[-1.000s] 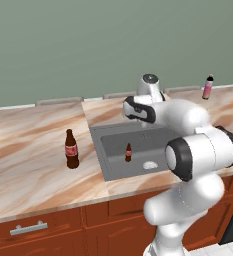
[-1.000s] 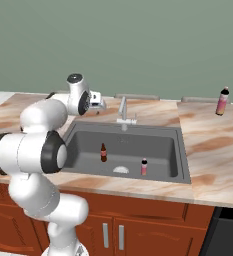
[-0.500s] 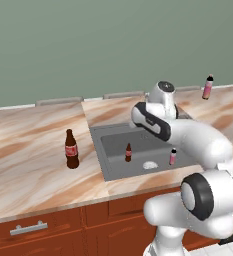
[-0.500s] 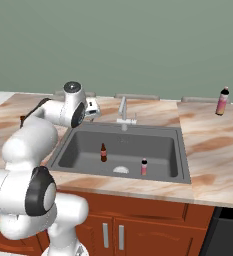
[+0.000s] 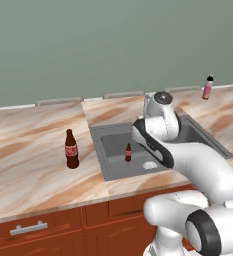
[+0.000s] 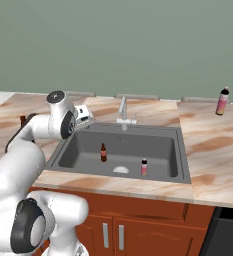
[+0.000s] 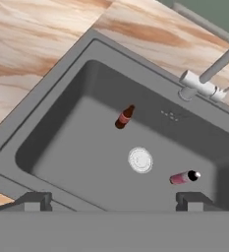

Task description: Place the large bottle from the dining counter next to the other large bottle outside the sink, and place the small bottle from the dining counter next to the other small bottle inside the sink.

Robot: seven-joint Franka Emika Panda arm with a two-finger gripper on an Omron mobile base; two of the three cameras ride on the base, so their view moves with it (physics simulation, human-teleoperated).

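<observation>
**Item 1: arm, changed.** Over the last second the arm has folded and swung. In the right base view the hand has drawn away from the faucet (image 6: 123,111) toward the left rim of the sink (image 6: 158,145). The base has not driven, since both base views frame the counter (image 5: 28,150) as before.

**Item 2: gripper (image 7: 114,199), unchanged.** The claw is spread wide. In the hand view the two tips stand far apart with nothing between them. It hangs over the sink's near edge and looks down into the basin.

**Item 3: bottles, none moved.**
- Tall brown bottle (image 5: 71,150): upright on the counter left of the sink, with nothing beside it.
- Short brown bottle (image 6: 103,153): upright on the sink floor, left of the drain (image 7: 140,160).
- Small pink bottle (image 6: 144,167): upright in the sink, right of the drain and apart from the short brown one.
- Far pink bottle (image 6: 222,101): black cap, upright at the back of the counter, well to the right of the sink.

**Item 4: reading for you.**
- The swing with an empty claw looks like a repositioning, not a carry.
- The far pink bottle looks like the large one to be moved. It stands well apart from the tall brown bottle, so count that placement as open.
- Whether the short brown bottle in the sink is the carried one or the resident one, you cannot tell from these views.
- Expect the next move to need a reach or drive toward whichever bottle is still to be fetched.
</observation>
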